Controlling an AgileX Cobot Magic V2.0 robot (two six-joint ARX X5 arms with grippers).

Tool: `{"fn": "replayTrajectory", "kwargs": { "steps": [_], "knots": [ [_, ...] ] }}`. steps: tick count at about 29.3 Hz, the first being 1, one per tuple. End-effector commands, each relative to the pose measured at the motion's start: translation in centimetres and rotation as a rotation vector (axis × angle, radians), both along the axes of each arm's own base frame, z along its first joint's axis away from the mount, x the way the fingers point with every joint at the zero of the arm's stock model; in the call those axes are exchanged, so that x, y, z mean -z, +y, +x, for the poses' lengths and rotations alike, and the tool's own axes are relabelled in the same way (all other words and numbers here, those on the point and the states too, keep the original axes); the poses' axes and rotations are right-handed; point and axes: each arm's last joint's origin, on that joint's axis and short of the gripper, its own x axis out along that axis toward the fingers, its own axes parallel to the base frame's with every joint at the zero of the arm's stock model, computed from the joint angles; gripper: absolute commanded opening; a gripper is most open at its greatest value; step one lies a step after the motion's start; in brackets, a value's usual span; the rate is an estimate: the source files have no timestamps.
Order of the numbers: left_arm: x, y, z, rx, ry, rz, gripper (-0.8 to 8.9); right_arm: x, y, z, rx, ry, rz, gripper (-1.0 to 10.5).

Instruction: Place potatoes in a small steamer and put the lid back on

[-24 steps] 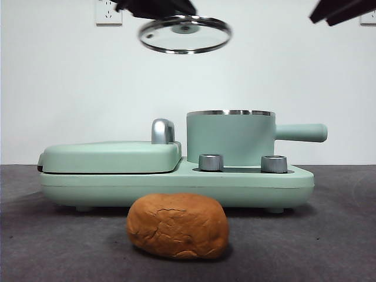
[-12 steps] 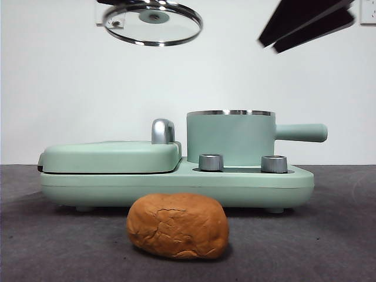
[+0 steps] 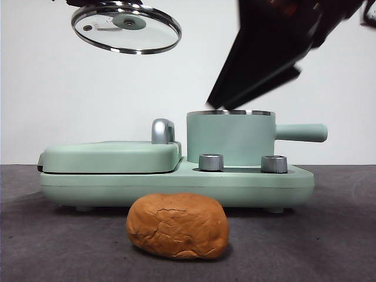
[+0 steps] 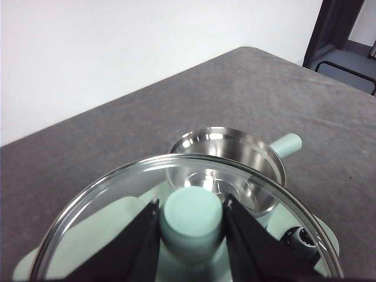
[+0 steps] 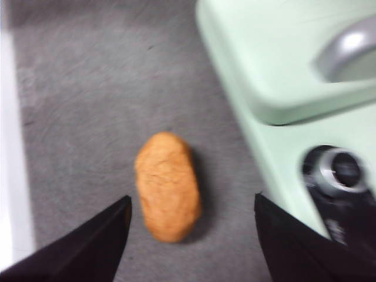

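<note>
Potato waiting on the tabletop, pot open, lid held aloft.

The potato (image 3: 178,226) lies on the tabletop (image 3: 329,247) near the front, just before the appliance base (image 3: 176,185); the pot (image 3: 230,138) stands open on it. The right gripper (image 5: 191,235), jaws spread, hangs above the potato. The left gripper (image 4: 191,235) clasps the lid (image 3: 126,28) by its knob, high at left. Next, I judge: descend, straddle and grip the potato.

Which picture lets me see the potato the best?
The front view: the potato lies near and large on the table, sharp enough to show its cracked skin. The right wrist view shows it from above, whole but blurred, between the right gripper's open fingers. The left wrist view does not show it.
</note>
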Motion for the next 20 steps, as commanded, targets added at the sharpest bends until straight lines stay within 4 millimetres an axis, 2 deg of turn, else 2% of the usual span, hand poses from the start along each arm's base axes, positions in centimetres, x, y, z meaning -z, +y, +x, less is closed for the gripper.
{"fn": "replayTrajectory", "kwargs": {
  "steps": [1, 4, 11, 20],
  "knots": [
    [-1.3, 0.3, -0.2, -0.004, -0.067, -0.027, 0.09, 1.0, 1.6, 0.3, -0.042, 0.021, -0.024, 3.7],
    [-1.3, 0.6, -0.1, -0.015, -0.067, -0.027, 0.09, 2.6, 2.7, 0.6, -0.064, 0.059, -0.061, 4.1],
    [-1.3, 0.8, 0.0, -0.022, -0.068, -0.026, 0.09, 5.2, 4.6, 0.9, -0.103, 0.092, -0.102, 4.1],
    [-1.3, 0.8, 0.0, -0.019, -0.076, -0.017, 0.09, 7.5, 5.7, 1.6, -0.083, 0.090, -0.157, 4.1]
  ]
}}
